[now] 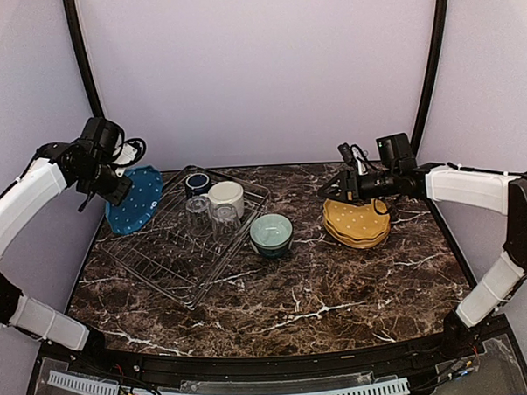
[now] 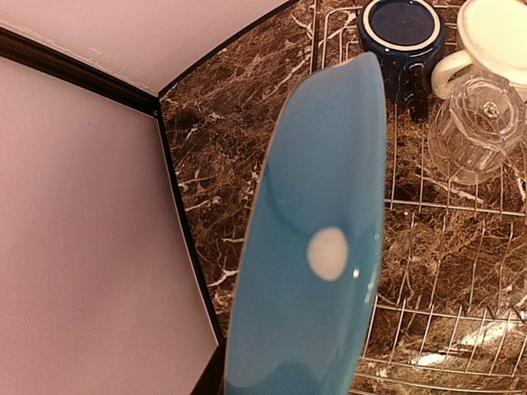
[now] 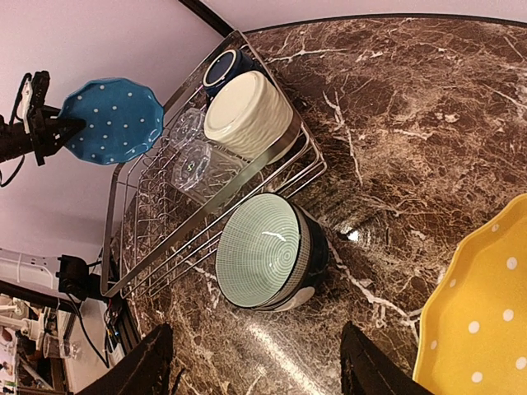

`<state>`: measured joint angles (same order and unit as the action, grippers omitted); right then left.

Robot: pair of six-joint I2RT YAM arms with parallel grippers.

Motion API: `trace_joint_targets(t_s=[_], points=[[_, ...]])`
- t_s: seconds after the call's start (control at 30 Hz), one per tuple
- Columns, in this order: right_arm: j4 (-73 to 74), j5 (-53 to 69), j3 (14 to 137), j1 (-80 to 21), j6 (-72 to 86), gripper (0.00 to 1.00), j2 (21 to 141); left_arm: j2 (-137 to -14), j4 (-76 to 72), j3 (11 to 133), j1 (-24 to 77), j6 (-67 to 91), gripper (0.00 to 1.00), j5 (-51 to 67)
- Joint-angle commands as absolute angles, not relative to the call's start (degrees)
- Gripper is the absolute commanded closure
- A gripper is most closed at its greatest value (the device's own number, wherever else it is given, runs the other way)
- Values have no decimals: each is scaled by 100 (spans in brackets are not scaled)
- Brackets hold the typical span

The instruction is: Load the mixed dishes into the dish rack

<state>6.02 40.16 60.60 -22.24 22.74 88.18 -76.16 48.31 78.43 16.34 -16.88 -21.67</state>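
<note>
My left gripper (image 1: 114, 188) is shut on the rim of the blue dotted plate (image 1: 134, 201), held on edge in the air just off the left end of the dish rack (image 1: 161, 263). The plate's blue face (image 2: 313, 247), with a white dot, takes up the middle of the left wrist view and hides the fingers. In the rack stand a dark blue mug (image 1: 197, 183), a cream mug (image 1: 226, 197) and two upturned clear ribbed glasses (image 1: 199, 213). A pale-teal bowl (image 3: 263, 251) sits on the table against the rack's right side. My right gripper (image 3: 251, 354) hangs open and empty between the bowl and the mustard-yellow plate (image 3: 482, 321).
The yellow plate tops a small stack (image 1: 356, 221) on the right of the dark marble table (image 1: 303, 301). Black frame posts (image 1: 82, 57) rise at both back corners. The rack's near half (image 2: 436, 329) holds nothing.
</note>
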Motion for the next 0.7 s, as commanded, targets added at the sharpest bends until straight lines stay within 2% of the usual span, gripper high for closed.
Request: trace_joint_targets(t_s=[0.0, 0.43, 0.67], points=[[444, 4086, 6029, -2254, 2200, 33, 8863, -7457, 4423, 7857, 1608, -1653, 99, -2226], [475, 4051, 6039, -2254, 2166, 33, 8879, -7608, 4554, 7665, 1609, -1474, 99, -2094], [1139, 3121, 6223, -2165, 1945, 33, 8797, -7872, 4741, 7581, 1549, -1271, 99, -1977]])
